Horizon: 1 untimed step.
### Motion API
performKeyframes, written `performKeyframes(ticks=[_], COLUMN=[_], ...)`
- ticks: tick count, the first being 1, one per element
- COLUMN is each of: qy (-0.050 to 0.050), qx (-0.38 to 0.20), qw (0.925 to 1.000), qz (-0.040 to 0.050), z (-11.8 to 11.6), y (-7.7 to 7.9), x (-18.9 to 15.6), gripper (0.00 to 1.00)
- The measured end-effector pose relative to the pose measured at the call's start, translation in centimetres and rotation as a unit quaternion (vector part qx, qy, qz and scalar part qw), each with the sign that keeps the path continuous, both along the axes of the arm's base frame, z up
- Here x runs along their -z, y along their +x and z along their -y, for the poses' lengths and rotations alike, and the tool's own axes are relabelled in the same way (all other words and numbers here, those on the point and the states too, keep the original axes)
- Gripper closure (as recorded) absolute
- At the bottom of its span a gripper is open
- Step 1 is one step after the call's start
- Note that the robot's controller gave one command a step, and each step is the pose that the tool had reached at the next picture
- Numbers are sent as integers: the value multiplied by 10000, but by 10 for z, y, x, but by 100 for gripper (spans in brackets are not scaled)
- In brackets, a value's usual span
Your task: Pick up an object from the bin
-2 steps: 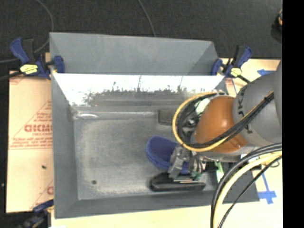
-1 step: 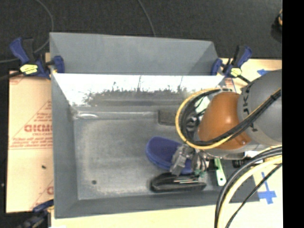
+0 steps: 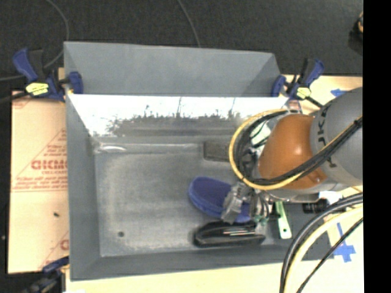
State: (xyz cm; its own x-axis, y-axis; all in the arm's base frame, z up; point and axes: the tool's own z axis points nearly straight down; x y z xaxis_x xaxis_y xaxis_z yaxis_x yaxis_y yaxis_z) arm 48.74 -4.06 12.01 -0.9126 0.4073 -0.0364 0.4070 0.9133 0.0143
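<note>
Four loose things are lying in the grey bin, one of each kind.
One blue rounded thing is sitting mid-floor, one long black thing is lying by the front wall, one flat grey block is resting at the back wall, and one narrow green piece is showing at the right.

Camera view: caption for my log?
Gripper over a blue rounded thing, beside a long black thing, at the right of the bin.
</note>
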Motion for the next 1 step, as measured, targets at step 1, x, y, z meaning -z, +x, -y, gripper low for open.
performKeyframes(ticks=[1], qy=[-2], qx=[-6], qw=[10000], qz=[18], z=[0], y=[1], x=[-7], gripper=[100])
